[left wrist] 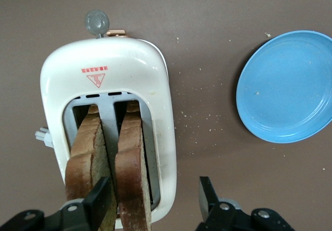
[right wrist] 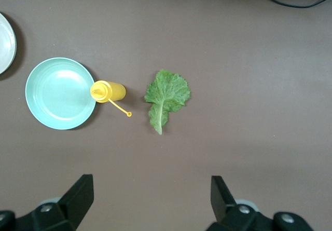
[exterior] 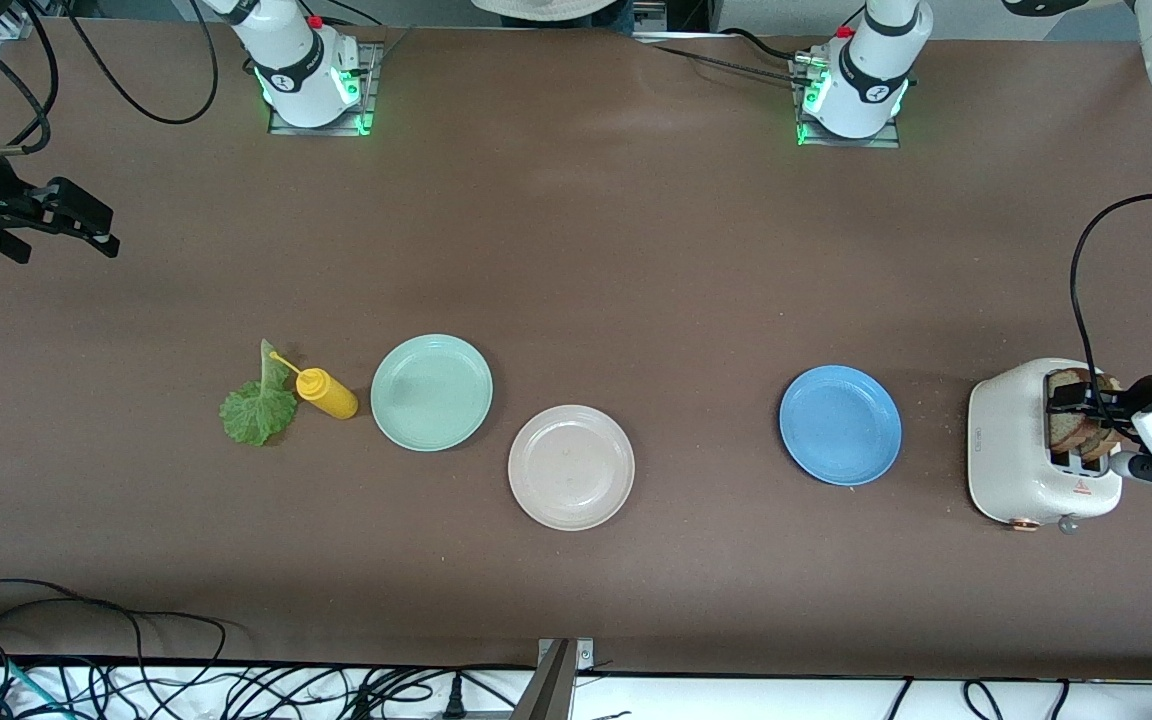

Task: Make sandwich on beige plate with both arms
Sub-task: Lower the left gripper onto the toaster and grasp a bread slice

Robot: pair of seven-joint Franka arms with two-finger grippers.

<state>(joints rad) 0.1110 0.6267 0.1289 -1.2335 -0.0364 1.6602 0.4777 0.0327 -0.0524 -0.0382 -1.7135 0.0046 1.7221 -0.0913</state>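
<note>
The left gripper [left wrist: 153, 202], fingers wide astride one brown bread slice [left wrist: 132, 174] in the white toaster [exterior: 1036, 445], may drag its twin out; right gripper [right wrist: 150, 197] waits agape above the table; beige plate [exterior: 571, 467] bare.

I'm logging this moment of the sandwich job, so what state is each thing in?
Beige plate: bare, nothing on it.
Bread slices: both upright in the toaster slots.
Toaster: loaded, standing at the left arm's end.
Lettuce leaf: flat on the table.
Mustard bottle: lying on its side beside the leaf.
Left gripper: open around one slice.
Right gripper: open, waiting above the table.
</note>
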